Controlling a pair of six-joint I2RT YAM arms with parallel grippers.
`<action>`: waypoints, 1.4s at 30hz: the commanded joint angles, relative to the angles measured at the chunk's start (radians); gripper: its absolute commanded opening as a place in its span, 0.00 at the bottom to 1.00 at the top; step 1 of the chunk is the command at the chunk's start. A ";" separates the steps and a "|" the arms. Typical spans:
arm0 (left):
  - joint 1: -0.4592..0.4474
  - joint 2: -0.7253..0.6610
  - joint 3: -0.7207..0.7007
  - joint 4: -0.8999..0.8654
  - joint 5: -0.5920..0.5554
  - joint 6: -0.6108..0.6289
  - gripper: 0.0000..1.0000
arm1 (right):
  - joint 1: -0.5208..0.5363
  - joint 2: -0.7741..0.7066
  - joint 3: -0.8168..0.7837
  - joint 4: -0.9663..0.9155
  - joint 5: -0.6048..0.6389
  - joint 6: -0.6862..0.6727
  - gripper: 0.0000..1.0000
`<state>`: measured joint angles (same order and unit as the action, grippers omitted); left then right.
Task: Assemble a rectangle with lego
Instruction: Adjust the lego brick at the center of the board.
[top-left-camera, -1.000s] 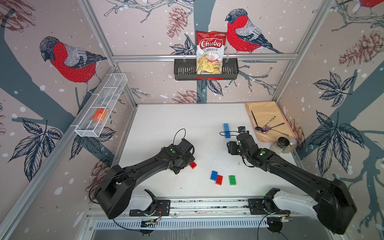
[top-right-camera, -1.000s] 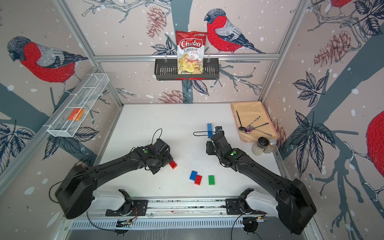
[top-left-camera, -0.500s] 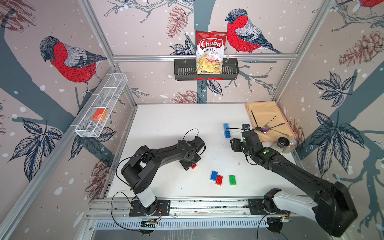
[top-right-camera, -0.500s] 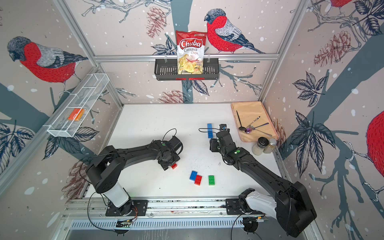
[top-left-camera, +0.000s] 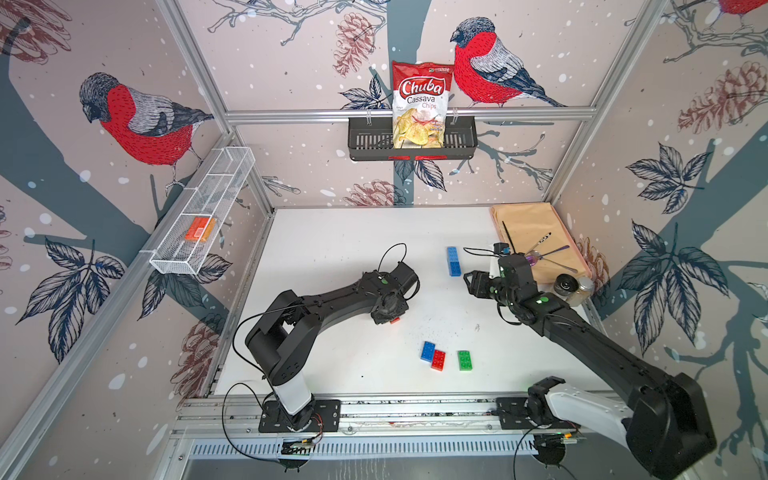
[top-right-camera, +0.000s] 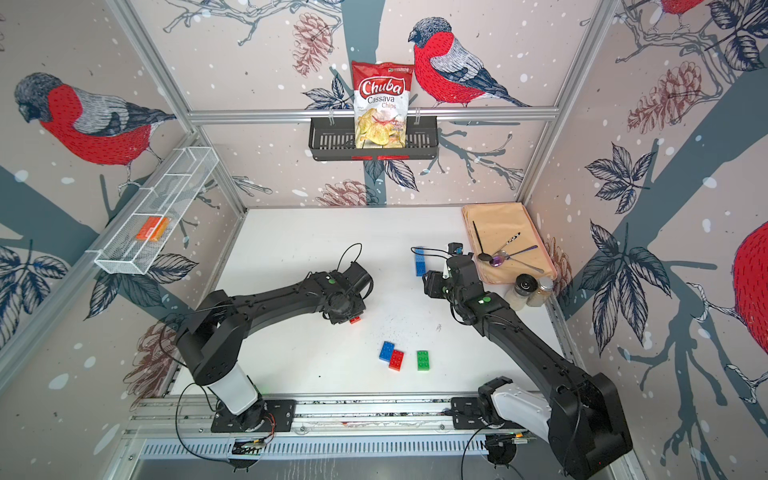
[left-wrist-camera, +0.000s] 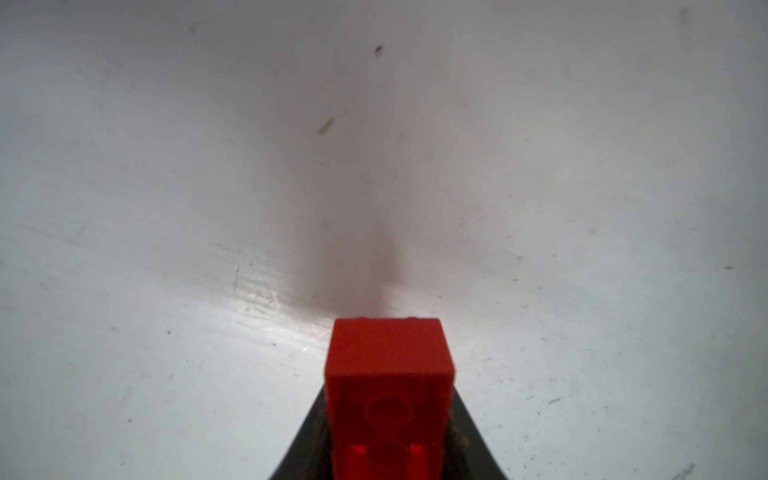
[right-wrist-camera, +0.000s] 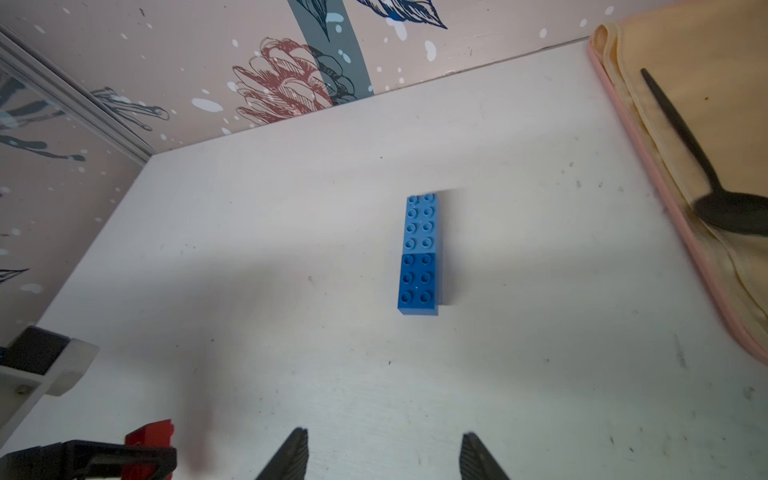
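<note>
- Near the middle of the white surface (top-left-camera: 332, 257), the left end effector (top-left-camera: 390, 318) is clamped on the held red brick (left-wrist-camera: 388, 361). It hangs low, and I cannot tell whether the brick touches the surface.
- In the left wrist view the brick's hollow underside, with its round tubes, faces the camera. It therefore sits tipped in the jaws rather than studs-up, and will probably need turning before it can join anything.
- Toward the far right, the right end effector (right-wrist-camera: 386, 455) has its jaws apart and empty. It points at a blue strip: a light blue brick (right-wrist-camera: 422, 222) and a darker blue brick (right-wrist-camera: 419, 282), butted end to end in one straight line. This looks like the start of the rectangle.
- Near the front edge, a small blue brick (top-left-camera: 427, 351) and a second red brick (top-left-camera: 438, 359) lie touching along their long sides, slightly skewed. A green brick (top-left-camera: 464, 360) lies just beside them, apart; all three seem to be stock awaiting use.
- All the bricks are hard, glossy moulded plastic with crisp corners and two rows of round studs. Their flat side walls suit parallel jaws. The surface is matt, scuffed and speckled.
</note>
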<state>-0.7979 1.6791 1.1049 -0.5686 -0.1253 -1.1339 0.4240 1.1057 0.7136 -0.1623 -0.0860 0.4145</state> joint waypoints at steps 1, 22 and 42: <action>-0.003 -0.068 -0.031 0.279 -0.048 0.253 0.24 | -0.050 -0.005 0.034 0.015 -0.191 -0.004 0.62; 0.197 -0.221 -0.562 1.865 0.429 0.002 0.24 | -0.068 0.141 -0.175 0.934 -0.831 0.570 0.58; 0.172 -0.207 -0.571 1.853 0.450 0.012 0.24 | 0.114 0.513 -0.057 1.517 -0.830 0.912 0.59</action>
<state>-0.6231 1.4677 0.5358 1.2278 0.3134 -1.1191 0.5232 1.5982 0.6441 1.2503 -0.9115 1.2884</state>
